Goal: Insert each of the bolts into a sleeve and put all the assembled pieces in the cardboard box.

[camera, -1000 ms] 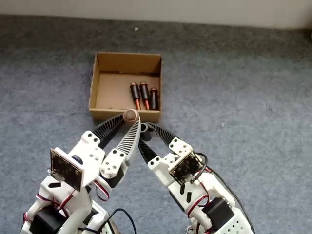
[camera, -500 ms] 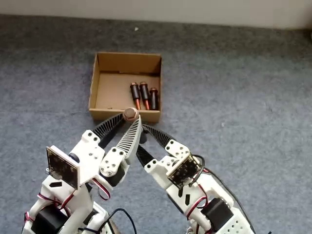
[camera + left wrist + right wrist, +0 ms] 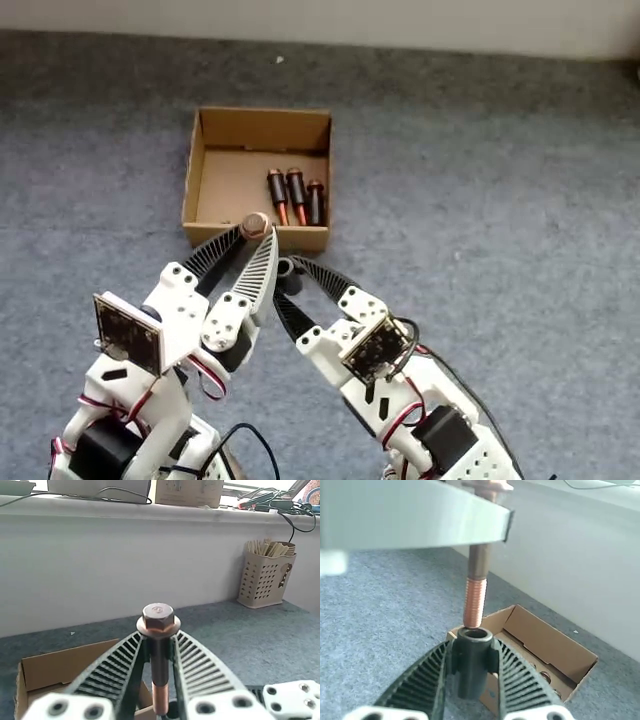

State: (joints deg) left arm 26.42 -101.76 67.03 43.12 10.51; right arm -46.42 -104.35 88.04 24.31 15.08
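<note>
**Bolt poised over the sleeve**

On my left side, my left jaws are clamped on the bolt (image 3: 158,645). They pinch its plain shank just under the flanged head, so the bolt hangs upright with its threaded end pointing down. It looks like solid metal: stiff, weighty for its size and smooth enough to slide if my hold slackens. A high grip under the head seems right to me, since it leaves the whole thread free to go in.

Beyond the bolt, the cardboard box (image 3: 258,118) sits on the grey carpet, and three assembled pieces (image 3: 296,196) lie side by side inside it.

To the right, my right jaws are closed around the middle of the dark sleeve (image 3: 471,655), with its open mouth facing up. The bolt's tip is right at that mouth — whether it has entered I cannot tell. The sleeve looks rigid and light. I judge that gripping its waist keeps the bore clear, but any tilt would jam the thread against the rim — so both pieces should stay in line.
</note>
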